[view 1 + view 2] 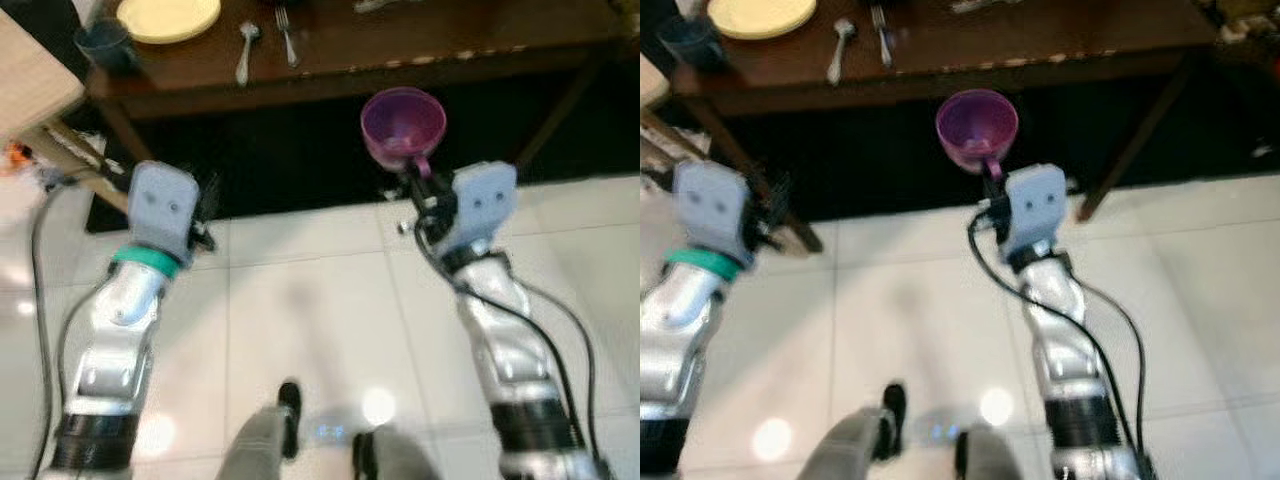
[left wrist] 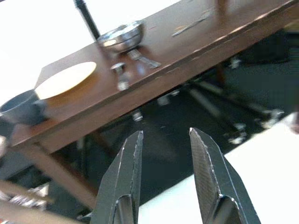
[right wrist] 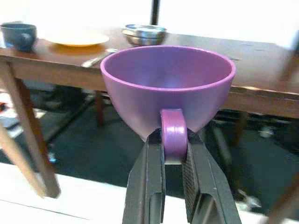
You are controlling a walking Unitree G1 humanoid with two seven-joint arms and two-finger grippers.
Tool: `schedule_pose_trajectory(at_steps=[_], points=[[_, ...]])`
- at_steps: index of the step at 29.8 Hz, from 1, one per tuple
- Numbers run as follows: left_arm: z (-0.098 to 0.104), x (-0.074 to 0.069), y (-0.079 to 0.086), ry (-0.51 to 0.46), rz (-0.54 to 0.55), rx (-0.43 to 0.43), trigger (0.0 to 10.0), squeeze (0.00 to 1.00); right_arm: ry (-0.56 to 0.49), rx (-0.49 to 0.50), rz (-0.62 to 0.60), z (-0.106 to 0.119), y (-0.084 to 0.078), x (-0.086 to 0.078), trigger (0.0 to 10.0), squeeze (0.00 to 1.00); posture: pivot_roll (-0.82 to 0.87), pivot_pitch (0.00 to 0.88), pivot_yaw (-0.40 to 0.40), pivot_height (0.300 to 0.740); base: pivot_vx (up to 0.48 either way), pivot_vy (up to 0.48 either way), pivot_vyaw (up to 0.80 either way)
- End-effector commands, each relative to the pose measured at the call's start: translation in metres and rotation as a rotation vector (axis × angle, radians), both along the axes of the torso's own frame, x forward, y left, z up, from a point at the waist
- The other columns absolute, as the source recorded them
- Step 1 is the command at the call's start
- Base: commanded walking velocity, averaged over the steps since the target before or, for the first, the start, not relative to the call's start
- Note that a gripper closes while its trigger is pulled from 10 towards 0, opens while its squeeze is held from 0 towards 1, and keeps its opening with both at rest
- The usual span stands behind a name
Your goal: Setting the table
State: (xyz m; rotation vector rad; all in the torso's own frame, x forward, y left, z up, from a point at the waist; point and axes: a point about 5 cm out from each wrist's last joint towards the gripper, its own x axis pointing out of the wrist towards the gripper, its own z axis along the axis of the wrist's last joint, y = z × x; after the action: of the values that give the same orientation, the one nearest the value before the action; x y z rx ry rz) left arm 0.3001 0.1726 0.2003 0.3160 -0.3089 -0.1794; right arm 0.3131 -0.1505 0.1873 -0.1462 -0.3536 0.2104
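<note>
My right gripper (image 3: pixel 174 145) is shut on the handle of a purple cup (image 1: pixel 402 125), held upright in the air just short of the dark wooden table's (image 1: pixel 420 50) front edge. On the table lie a yellow plate (image 1: pixel 168 17), a dark blue cup (image 1: pixel 104 44), a spoon (image 1: pixel 245 50) and a fork (image 1: pixel 286 35). A steel bowl (image 3: pixel 145 33) sits farther back. My left gripper (image 2: pixel 163 144) is open with nothing between its fingers, raised in front of the table's left end.
A light wooden piece of furniture (image 1: pixel 30 80) stands at the left, beside the table's leg (image 1: pixel 120 125). A dark rug (image 1: pixel 300 160) lies under the table. White tiled floor (image 1: pixel 320 300) spreads below my arms.
</note>
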Motion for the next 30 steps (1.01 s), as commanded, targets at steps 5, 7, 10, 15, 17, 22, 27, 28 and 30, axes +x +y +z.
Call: schedule_pose_trajectory(at_steps=[5,7,10,15,17,22,27,28,30], points=[[-0.0045,-0.0017,0.0045,0.024,0.009,0.005,10.0,0.00,0.007,0.024,0.010,-0.0027,0.0031,-0.0018,10.0,0.00,0.02,0.167,0.091,0.740,-0.335,0.000,0.00],[-0.0045,-0.0016,0.0044,0.025,0.009,0.005,10.0,0.00,0.008,0.027,0.011,-0.0027,0.0034,-0.0018,10.0,0.00,0.02,0.167,0.091,0.740,-0.330,0.000,0.00],[-0.0047,-0.0014,0.0042,0.025,0.008,0.006,10.0,0.00,0.011,0.033,0.015,-0.0032,0.0044,-0.0016,10.0,0.00,0.02,0.166,0.091,0.740,-0.334,0.000,0.00],[-0.0048,-0.0013,0.0042,0.026,0.008,0.006,10.0,0.00,0.013,0.037,0.016,-0.0034,0.0050,-0.0011,10.0,0.00,0.02,0.163,0.091,0.740,-0.334,0.000,0.00],[-0.0048,-0.0012,0.0042,0.026,0.008,0.006,10.0,0.00,0.013,0.037,0.016,-0.0033,0.0052,-0.0010,10.0,0.00,0.02,0.163,0.091,0.740,-0.334,0.000,0.00],[-0.0049,-0.0012,0.0042,0.026,0.008,0.006,10.0,0.00,0.013,0.036,0.018,-0.0034,0.0061,-0.0008,10.0,0.00,0.02,0.159,0.092,0.740,-0.334,0.000,0.00],[-0.0052,-0.0005,0.0029,0.028,0.003,0.005,10.0,0.00,0.017,0.022,0.008,-0.0042,0.0073,0.0001,10.0,0.00,0.02,0.153,0.094,0.740,-0.319,0.000,0.00],[-0.0053,-0.0003,0.0027,0.029,0.003,0.004,10.0,0.00,0.018,0.019,0.003,-0.0044,0.0069,0.0004,10.0,0.00,0.02,0.153,0.094,0.740,-0.315,0.000,0.00],[-0.0053,-0.0001,0.0025,0.030,0.002,0.004,10.0,0.00,0.017,0.015,-0.003,-0.0045,0.0062,0.0008,10.0,0.00,0.02,0.153,0.094,0.740,-0.313,0.000,0.00]])
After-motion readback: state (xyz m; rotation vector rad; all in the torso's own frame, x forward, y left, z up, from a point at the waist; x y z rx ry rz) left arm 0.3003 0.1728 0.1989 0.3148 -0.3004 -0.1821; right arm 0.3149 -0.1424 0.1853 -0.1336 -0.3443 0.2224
